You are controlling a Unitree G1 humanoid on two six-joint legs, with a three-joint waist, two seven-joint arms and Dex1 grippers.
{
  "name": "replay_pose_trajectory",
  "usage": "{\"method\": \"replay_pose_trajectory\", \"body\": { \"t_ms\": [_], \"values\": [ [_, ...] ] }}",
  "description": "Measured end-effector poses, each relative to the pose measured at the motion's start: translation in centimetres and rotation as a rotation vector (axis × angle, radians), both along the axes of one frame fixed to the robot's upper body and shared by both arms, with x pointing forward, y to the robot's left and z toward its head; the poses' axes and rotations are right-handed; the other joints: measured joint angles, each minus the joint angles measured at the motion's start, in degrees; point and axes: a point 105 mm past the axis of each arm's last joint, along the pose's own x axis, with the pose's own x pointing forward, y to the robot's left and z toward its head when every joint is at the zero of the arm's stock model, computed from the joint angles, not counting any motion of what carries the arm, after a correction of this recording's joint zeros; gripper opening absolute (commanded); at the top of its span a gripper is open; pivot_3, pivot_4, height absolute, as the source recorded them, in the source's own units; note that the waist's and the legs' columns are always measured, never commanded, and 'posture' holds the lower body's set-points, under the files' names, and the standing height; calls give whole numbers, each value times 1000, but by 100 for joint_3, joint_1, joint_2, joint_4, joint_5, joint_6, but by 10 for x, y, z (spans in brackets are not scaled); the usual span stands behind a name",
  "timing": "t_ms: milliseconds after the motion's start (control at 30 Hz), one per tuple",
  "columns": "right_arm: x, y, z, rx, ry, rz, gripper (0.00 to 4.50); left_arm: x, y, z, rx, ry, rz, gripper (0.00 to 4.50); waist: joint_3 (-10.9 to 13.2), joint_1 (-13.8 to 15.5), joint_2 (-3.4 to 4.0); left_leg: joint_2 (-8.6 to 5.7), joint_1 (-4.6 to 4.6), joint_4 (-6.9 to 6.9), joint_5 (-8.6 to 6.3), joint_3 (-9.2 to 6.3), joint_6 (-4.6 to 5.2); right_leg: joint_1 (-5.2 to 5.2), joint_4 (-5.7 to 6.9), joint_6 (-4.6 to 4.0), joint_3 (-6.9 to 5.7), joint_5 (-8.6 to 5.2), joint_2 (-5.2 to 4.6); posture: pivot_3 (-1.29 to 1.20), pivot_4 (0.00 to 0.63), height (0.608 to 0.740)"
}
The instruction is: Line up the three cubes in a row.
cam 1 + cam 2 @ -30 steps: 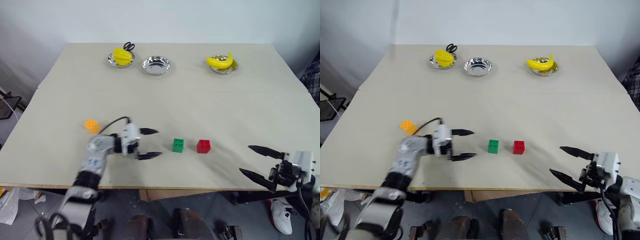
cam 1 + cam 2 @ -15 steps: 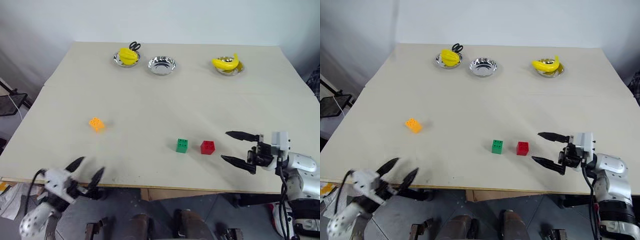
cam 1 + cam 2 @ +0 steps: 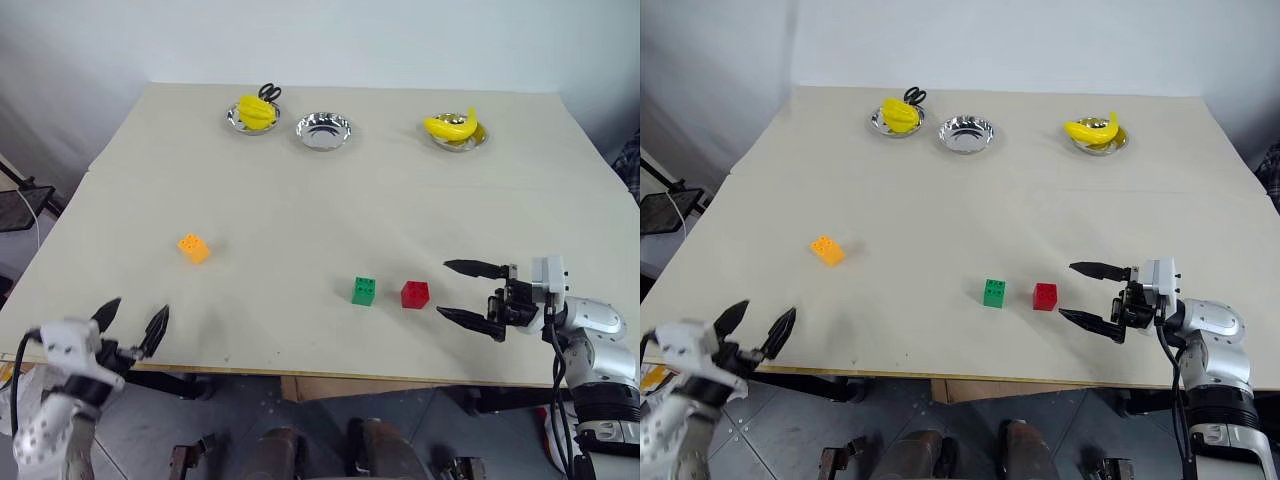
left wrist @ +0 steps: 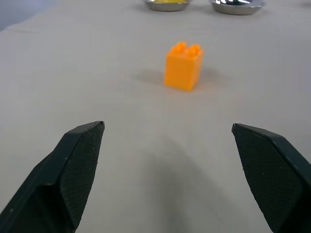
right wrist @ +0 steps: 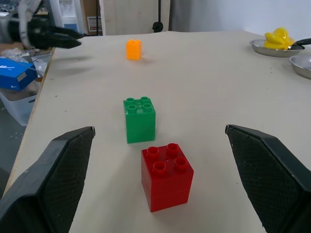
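Jaws of right gripper spread near red cube; no writing legible.

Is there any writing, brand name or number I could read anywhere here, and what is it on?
No text here can be read.
The blue box beside the table carries pale print, too small and blurred to read.
The orange cube, green cube and red cube show studs only, no lettering.
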Motion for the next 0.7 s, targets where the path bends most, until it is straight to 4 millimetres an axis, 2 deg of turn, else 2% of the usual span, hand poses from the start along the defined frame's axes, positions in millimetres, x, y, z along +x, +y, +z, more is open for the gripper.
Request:
{"method": "replay_pose_trajectory", "body": {
  "t_ms": [167,233,333,500,633,700],
  "values": [
    [-1,-1,-3,-7,7,-6,4500,48,8,13,23,65,-122,4471,-3,-8,4,-1,-2,1,1,0,-12,-10,15,3,-8,1,0,0,150,740],
    [-1,-1,-3,-8,4,-6,4500,66,5,22,24,61,-177,4471,-3,-8,5,-2,-2,1,0,-1,-15,-11,15,4,-13,2,1,0,150,740],
    [-3,-1,-3,-12,-3,-12,4500,85,-9,23,20,72,-269,4471,-3,-23,5,-1,-3,-1,-4,1,-18,-14,22,7,-19,3,1,0,150,740],
    [-11,2,-8,-18,1,-24,4500,103,-20,14,19,111,-340,4471,-3,-49,5,1,-16,-1,-5,-1,-20,-28,26,8,-29,4,5,0,150,740],
    [-13,4,-6,-19,-6,-36,4500,107,-18,6,43,138,-336,3619,-3,-67,4,1,-16,1,-6,1,-19,-28,25,9,-28,4,5,0,150,740],
    [-14,3,-6,-19,-9,-46,4500,107,-15,2,56,147,-316,2916,-2,-61,4,1,-16,2,-5,-1,-20,-28,23,9,-28,4,5,0,150,740]
  ]
}}
